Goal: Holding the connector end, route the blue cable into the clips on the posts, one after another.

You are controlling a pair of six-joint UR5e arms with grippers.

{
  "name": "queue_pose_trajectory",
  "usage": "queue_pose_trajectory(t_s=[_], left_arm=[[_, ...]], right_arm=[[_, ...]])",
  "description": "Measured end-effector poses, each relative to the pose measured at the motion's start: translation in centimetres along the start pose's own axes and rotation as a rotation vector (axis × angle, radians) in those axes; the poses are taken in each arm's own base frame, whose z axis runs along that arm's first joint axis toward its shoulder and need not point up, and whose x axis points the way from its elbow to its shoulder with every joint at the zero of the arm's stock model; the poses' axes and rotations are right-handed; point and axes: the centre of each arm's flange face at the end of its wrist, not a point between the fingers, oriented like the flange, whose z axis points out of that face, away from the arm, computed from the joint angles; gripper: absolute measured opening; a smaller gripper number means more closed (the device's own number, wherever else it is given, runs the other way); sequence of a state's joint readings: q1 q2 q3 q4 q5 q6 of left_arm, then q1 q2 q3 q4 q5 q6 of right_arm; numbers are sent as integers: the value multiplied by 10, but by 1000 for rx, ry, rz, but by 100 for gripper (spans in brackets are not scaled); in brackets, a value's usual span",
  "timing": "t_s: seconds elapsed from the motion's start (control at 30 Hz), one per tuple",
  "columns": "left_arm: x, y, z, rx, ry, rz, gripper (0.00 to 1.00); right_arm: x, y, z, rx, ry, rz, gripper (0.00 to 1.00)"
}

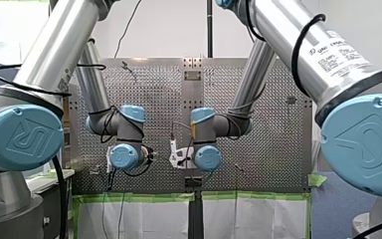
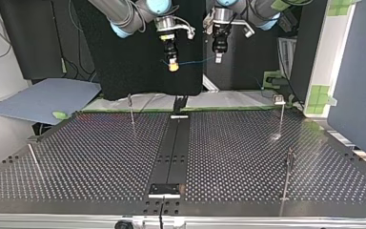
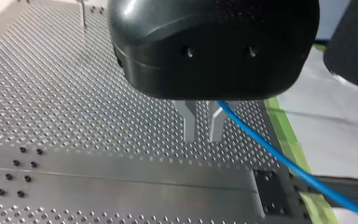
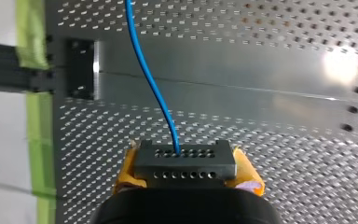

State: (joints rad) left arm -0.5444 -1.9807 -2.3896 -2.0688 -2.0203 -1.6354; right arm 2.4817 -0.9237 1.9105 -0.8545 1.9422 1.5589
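Observation:
In the top view both grippers hang high over the table's far edge. My right gripper point(image 2: 172, 66), with yellow pads, is shut on the black connector point(image 4: 184, 161), a block with rows of holes. The thin blue cable point(image 2: 194, 61) leaves the connector point(image 4: 151, 84) and runs level to my left gripper point(image 2: 218, 57). In the left wrist view the left gripper's point(image 3: 201, 134) metal fingers point(image 3: 187, 122) stand a narrow gap apart, wider than the cable point(image 3: 279, 158), which comes out by the base of one finger. Thin posts point(image 2: 131, 109) point(image 2: 282, 117) point(image 2: 288, 172) point(image 2: 32, 160) rise from the perforated plate, all without cable.
A dark rail point(image 2: 174, 148) runs down the plate's middle to a bracket point(image 2: 164, 190) at its near edge. A grey-blue board point(image 2: 43, 98) lies off the plate at the top view's left. Green tape point(image 3: 284, 135) marks the plate's edge.

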Motion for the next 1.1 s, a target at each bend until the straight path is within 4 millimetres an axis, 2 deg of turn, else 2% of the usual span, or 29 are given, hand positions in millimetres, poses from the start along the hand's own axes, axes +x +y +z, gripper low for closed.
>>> queue_pose_trajectory(t_s=[0.2, 0.47, 0.73, 0.9, 1.1], left_arm=[[-18, 11, 6, -21, 1, -52, 19], [-40, 33, 15, -80, -1, -96, 19], [-64, 59, 22, -156, -5, -111, 19], [-78, 75, 23, -209, -8, -117, 19], [-101, 84, 25, -235, -45, -135, 19]], right_arm=[[36, -1, 7, -24, 29, 43, 0], [75, 1, 3, -13, 38, 49, 0], [121, -7, 1, 61, 65, 51, 0], [139, -14, 5, 107, 65, 54, 0], [156, -23, 12, 158, 66, 49, 0]])
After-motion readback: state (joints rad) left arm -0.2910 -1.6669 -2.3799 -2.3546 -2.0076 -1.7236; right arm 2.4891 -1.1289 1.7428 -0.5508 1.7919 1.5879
